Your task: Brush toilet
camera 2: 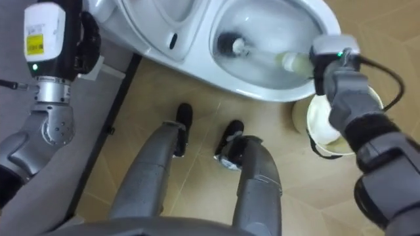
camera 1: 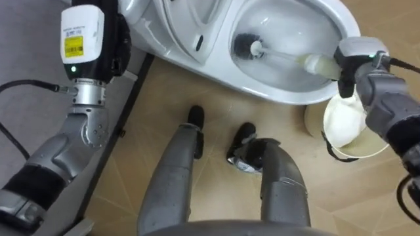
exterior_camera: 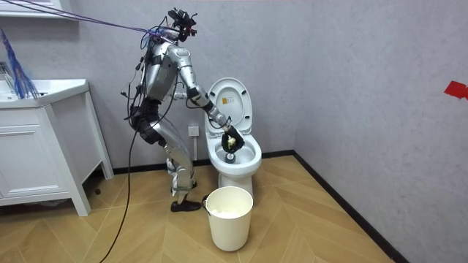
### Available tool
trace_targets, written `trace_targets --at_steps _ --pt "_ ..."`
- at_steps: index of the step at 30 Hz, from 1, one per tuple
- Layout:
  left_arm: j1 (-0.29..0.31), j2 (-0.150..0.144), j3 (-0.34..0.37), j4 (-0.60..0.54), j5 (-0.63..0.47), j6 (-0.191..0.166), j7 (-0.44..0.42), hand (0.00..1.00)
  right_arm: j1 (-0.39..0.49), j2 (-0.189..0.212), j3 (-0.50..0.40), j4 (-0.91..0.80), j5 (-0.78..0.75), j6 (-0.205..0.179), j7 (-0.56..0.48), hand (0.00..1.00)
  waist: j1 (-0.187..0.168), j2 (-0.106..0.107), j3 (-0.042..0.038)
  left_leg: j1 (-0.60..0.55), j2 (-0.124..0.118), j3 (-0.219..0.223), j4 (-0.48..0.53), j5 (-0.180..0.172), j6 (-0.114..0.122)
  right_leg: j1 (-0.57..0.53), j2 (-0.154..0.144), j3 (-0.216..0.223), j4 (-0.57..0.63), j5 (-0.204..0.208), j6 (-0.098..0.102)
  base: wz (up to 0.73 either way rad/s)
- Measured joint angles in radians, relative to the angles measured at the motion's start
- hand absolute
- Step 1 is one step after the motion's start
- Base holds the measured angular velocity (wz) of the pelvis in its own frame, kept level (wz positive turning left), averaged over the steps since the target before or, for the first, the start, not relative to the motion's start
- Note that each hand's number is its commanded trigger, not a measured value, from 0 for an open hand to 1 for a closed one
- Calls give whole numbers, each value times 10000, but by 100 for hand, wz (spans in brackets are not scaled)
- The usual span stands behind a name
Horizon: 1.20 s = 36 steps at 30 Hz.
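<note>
Wooden floor (camera 1: 177, 85), bathroom corner. Brush (camera 1: 259, 49) has its head down in the toilet (camera 1: 275, 94) bowl, right hand (camera 1: 354, 56) with fingers curled round the handle. Scrub too hard and water probably flicks over the rim, or the forearm bumps the bucket (camera 1: 342, 124) just beside it.

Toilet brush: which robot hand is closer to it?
Right. The right robot hand grips the toilet brush over the bowl; the left robot hand is off beside the raised lid.
</note>
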Motion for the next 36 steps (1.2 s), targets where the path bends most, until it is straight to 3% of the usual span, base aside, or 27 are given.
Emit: trace_targets --at_steps 3,5,9,13,15,17,18,22,26,30,31,36 --pt "-99 -21 -7 27 302 -37 -69 0 -439 -102 -6 819 214 -355 -373 100 65 -34 21 -145 -138 -15 18 92 64 -201 -157 8 167 -5 10 3" --pt "-100 -37 -7 40 481 -31 -86 0 -435 -109 -5 1094 208 -622 -554 100 66 -37 25 -147 -189 4 42 190 138 -211 -243 -14 241 -94 117 0" --pt "-101 -60 6 55 761 17 -292 0 -385 -84 -2 1139 -322 -676 -753 100 96 -32 27 -116 -238 73 43 230 195 -210 -295 55 266 -115 234 -2" --pt "-336 -444 21 267 1130 85 -581 0 -314 -66 292 1039 -1550 -632 -788 100 397 68 48 6 -257 46 58 233 209 -61 -299 28 220 -80 282 -2" --pt "-473 -539 -12 266 1128 69 -758 0 -82 -58 475 712 -2004 -485 -786 100 521 206 72 95 -254 -48 64 233 208 80 -211 32 115 -69 307 6" --pt "-465 -834 -51 292 1106 65 -977 0 429 -42 622 282 -2540 -61 -783 100 646 596 49 239 -218 -184 23 231 210 375 -90 -84 -178 -15 341 0" --pt "-456 -845 -74 316 1074 55 -1008 0 534 -41 618 139 -2591 63 -766 100 645 679 38 257 -219 -186 18 230 211 405 -82 -85 -206 -12 344 -6" --pt "-107 -862 -86 371 1022 55 -1054 0 1421 -10 588 -1058 -2971 858 -504 100 579 1072 -173 367 -95 -162 -74 216 201 601 99 -87 -558 151 416 -9" --pt "227 -863 2 405 996 56 -1139 0 2655 44 179 -3037 -3503 1637 13 100 520 1178 -259 718 25 -158 -386 230 121 950 312 -49 -991 240 393 -7" --pt "332 -763 44 395 797 55 -1016 0 3186 55 100 -4408 -3690 2330 625 100 474 1202 -301 667 175 -169 -475 262 39 949 480 -73 -1225 370 270 -7" --pt "441 -697 52 309 667 55 -936 0 3370 56 93 -4827 -3725 2487 765 100 433 1201 -374 600 253 -172 -450 256 25 938 583 -76 -1324 407 257 -5" --pt "597 -614 58 -35 670 20 -608 0 3797 -74 -103 -5925 -3812 2501 1225 100 262 1150 -438 577 386 -132 -313 143 -49 936 690 -53 -1352 457 178 -12"
